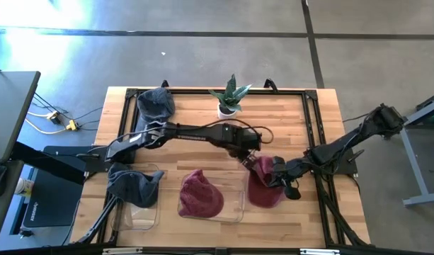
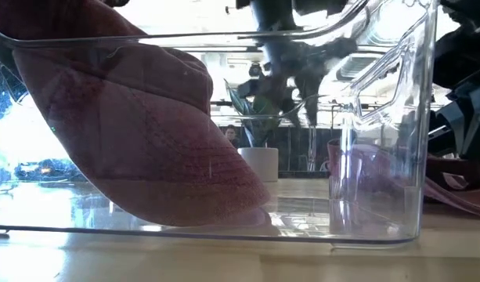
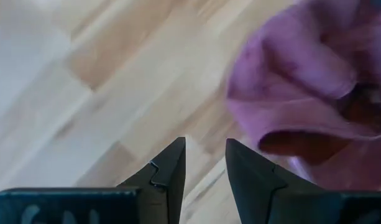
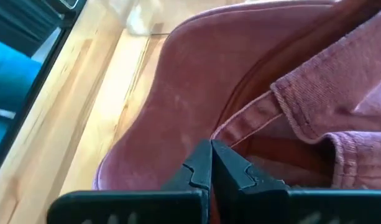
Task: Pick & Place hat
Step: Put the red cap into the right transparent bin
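Right fingers (image 4: pixel 210 163): clenched fully together, tips meeting, and they pinch a fold of the red hat (image 4: pixel 178 106) at its inner band. You see the fabric pressed directly at the tips.

Left fingers (image 3: pixel 206 163): a narrow gap stands between them and nothing is inside it. They hover over the bare worktop (image 3: pixel 91 93), with the same hat just beside them.

Task's thing: the red hat (image 1: pixel 263 185) lies on the worktop between the two fingers, just outside the clear bin (image 1: pixel 238 212), not inside it.

Farther out: a second red hat (image 1: pixel 200 195) already sits in this clear bin. A dark hat (image 1: pixel 134 185) rests at another clear bin (image 1: pixel 142 216) farther to the side of the left fingers. One more dark hat (image 1: pixel 155 103) and a small potted plant (image 1: pixel 229 98) stand near the far edge of the worktop.

Step in hand, my judgement: you hold only a thin fold, so lift slowly and straight up until the brim is free of the worktop. Keep the left fingers apart from the cloth, or use them only to support the loose side. Clear the bin wall before you move across, because the hanging cloth can catch on it.

Writing: I can read no brand or label on the hats or the bins.
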You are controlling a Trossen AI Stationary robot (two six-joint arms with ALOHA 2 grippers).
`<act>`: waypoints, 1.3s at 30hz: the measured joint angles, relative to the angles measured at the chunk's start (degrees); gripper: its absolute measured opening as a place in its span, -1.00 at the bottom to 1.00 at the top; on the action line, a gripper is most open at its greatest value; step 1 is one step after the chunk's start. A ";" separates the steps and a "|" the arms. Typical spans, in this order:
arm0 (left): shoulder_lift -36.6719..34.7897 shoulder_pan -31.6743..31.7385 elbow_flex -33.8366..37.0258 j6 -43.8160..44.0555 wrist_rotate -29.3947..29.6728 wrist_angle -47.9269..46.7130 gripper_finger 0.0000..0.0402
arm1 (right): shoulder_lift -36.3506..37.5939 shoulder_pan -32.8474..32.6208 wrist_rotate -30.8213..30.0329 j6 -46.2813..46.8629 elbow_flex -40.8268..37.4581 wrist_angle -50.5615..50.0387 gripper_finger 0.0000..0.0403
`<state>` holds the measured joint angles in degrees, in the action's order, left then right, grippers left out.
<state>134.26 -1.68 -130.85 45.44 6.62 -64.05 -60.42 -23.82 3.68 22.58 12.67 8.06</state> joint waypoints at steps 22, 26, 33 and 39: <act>0.98 1.11 1.21 -1.98 -5.02 3.47 -0.45 | -7.76 0.73 2.78 1.57 1.11 8.33 -0.58; 0.96 -0.19 1.21 -5.93 -2.32 0.23 -0.45 | -4.53 0.59 3.43 3.40 5.71 0.23 -0.20; -0.30 -4.08 1.17 -10.64 -0.29 -7.76 -0.45 | -3.39 -6.04 8.75 0.27 16.41 -13.55 0.20; -0.27 -8.06 1.21 -14.13 0.20 -9.70 -0.45 | -3.52 -15.84 -4.63 4.03 24.29 -29.41 0.23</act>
<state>133.98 -9.74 -129.64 31.31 6.82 -73.76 -63.94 -39.66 -0.95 26.61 36.95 -21.35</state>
